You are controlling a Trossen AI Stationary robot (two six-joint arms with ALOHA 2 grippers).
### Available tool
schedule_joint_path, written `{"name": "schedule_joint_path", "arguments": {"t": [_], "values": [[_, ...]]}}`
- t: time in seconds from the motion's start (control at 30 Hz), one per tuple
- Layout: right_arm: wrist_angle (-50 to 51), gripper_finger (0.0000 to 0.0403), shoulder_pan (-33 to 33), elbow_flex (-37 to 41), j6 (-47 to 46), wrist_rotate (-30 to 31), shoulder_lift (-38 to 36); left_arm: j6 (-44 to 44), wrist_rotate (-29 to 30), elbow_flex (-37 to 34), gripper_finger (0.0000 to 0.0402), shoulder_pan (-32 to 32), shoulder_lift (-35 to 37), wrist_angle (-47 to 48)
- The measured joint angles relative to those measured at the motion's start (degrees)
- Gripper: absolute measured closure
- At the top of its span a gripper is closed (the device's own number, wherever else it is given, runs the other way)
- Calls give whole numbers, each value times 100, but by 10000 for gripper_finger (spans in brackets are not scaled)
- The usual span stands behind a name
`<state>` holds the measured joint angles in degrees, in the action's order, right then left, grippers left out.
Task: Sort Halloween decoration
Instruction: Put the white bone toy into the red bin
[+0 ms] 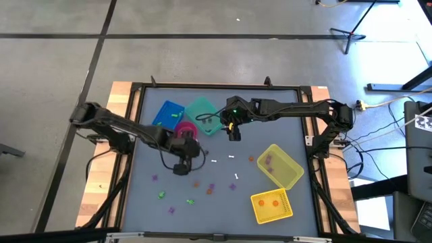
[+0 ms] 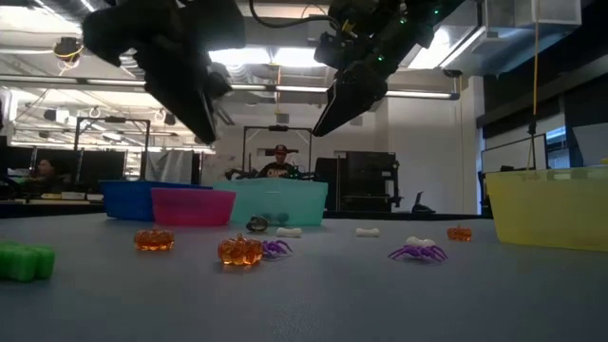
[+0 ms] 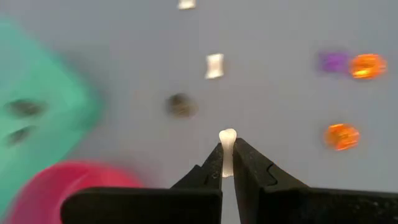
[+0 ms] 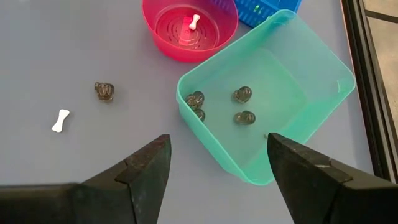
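— Left gripper: we see its fingers pinched together on a small white bone, which sticks out past the tips. From above, that gripper hangs over the table just beside the pink bowl.

— And our right gripper?

— Its fingers stand wide apart with nothing between them. It hovers over the near edge of the teal bin, and from above we find it at the table's middle, beside that bin.

— Where do we see the decorations?

— Four dark grey ones lie inside the teal bin, and one more grey piece sits on the table just outside it. A white bone lies in the pink bowl, another bone rests loose on the table. Low down we see orange pumpkins, purple spiders and a green piece scattered on the surface in front of the bins.

— And the other containers?

— A blue bin stands touching or nearly touching the teal one; we can't tell which. Two yellow bins sit on the right side: one holds purple bits, the other holds orange ones.

— Anyone behind the table?

— We see a person seated in the room beyond.
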<state>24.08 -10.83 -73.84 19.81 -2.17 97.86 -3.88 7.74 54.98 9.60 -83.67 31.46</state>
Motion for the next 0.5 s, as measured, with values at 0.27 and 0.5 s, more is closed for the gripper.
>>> {"name": "schedule_joint_path", "arguments": {"t": [0.27, 0.5], "values": [[-3, 139, 0, 0, 0, 0, 0, 16, 526, 2, 396, -685, 746, 907], [-11, 139, 0, 0, -1, 0, 1, 296, 620, 2, 396, -1263, 758, 977]]}}
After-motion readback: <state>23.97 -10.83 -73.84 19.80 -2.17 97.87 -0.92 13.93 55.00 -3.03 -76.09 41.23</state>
